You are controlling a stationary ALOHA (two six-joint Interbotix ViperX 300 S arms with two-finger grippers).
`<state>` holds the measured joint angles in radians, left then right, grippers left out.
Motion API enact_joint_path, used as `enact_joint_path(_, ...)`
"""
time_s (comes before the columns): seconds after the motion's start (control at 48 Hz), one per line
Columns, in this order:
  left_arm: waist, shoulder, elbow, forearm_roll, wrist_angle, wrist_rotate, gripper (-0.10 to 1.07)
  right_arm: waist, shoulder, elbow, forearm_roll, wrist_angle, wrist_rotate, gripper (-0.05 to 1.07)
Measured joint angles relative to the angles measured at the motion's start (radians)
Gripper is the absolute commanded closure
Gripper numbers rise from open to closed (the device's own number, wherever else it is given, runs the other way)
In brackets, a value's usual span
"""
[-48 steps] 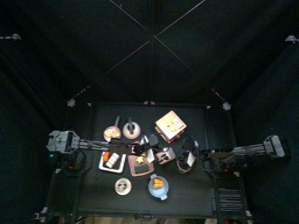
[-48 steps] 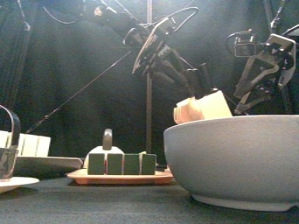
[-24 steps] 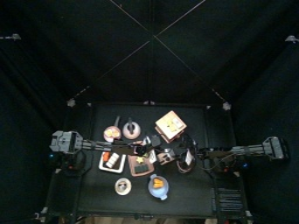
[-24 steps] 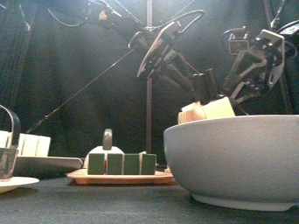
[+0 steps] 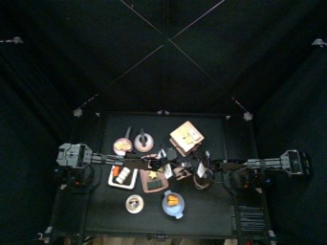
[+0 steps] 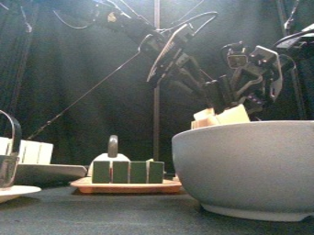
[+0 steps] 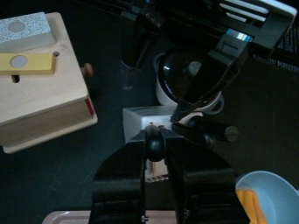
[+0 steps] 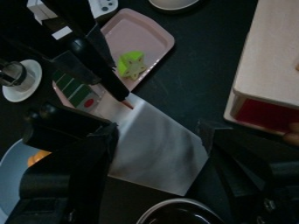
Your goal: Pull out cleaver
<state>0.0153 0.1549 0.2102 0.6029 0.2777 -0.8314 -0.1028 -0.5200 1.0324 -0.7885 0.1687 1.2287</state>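
Pull the cleaver (image 8: 158,153) straight along the line of its black handle, away from the grey block (image 7: 140,116), with no twist of the wrist. Judging by the right wrist view, the broad grey side of the block lies between the jaws of the right claw (image 8: 162,136), which is wide open around it, not yet clamped. Make that grasp firm and even: a flat block pinched by its edges can pivot or slip out sideways.

Brace the grey block with the right claw, the left being closed on the black handle, so that nothing lifts or tips when the last of the blade comes free. Press down rather than squeeze harder; the block looks light.

Mind the crowding around the grey block. Just beside it stands a wooden box (image 7: 41,79), and beyond it lies a pink tray (image 8: 146,35) with something green on it. Raise the blade above these before carrying it anywhere. Move slowly, since the two claws work close together over the block and could knock each other.

Cannot tell from the front, past the large white bowl (image 6: 245,170), whether the blade's tip has cleared the block.
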Motion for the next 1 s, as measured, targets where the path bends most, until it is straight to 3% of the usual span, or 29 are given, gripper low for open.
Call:
enact_joint_path(0.438,-0.003,-0.012,0.002,0.005,0.006,0.002,0.53,-0.006,0.020,-0.003,0.014,-0.002,0.000,0.01)
enact_joint_path(1.0,-0.032,-0.216,0.138,0.012,0.038,0.003,0.53,-0.011,0.025,-0.005,0.021,0.000,0.000,0.01)
